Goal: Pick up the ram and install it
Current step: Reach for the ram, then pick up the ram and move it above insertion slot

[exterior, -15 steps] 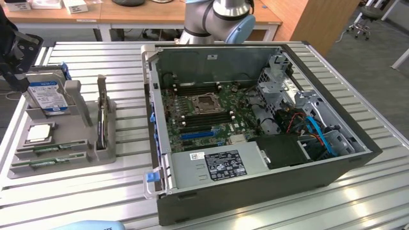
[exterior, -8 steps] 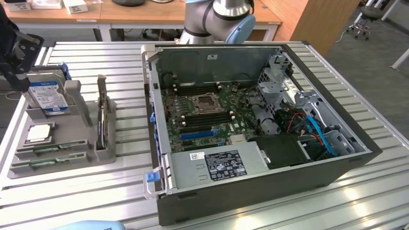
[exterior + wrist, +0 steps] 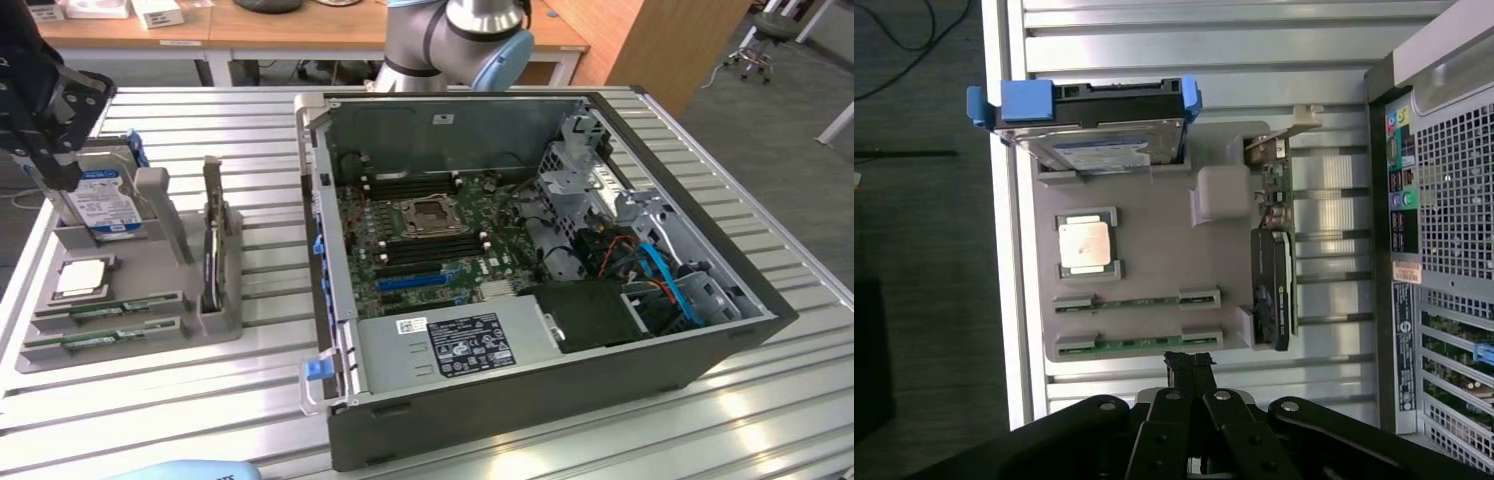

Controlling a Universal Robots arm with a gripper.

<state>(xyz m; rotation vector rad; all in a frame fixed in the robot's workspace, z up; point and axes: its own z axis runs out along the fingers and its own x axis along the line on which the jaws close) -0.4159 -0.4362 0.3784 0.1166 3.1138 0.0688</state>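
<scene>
Gripper (image 3: 1189,360) jaws together, holding nothing. It hovers at the edge of the tray (image 3: 1154,250), just beside the ram (image 3: 1137,346) slotted there.

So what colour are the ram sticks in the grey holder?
The ram sticks are green; clearest in the wrist view.

1. The exterior view looks down at a slant from high up, at middling range, across the slatted table (image 3: 774,400). The open computer case (image 3: 534,400) takes the centre of the frame, and the grey parts tray (image 3: 150,268) lies at the exterior view's left.
2. The wrist view faces straight down from well above the parts tray, with its own gripper (image 3: 1189,368) jutting in at the frame's edge.
3. Both views share the parts tray, the table slats around it, and the side of the computer case nearest the parts tray.
</scene>
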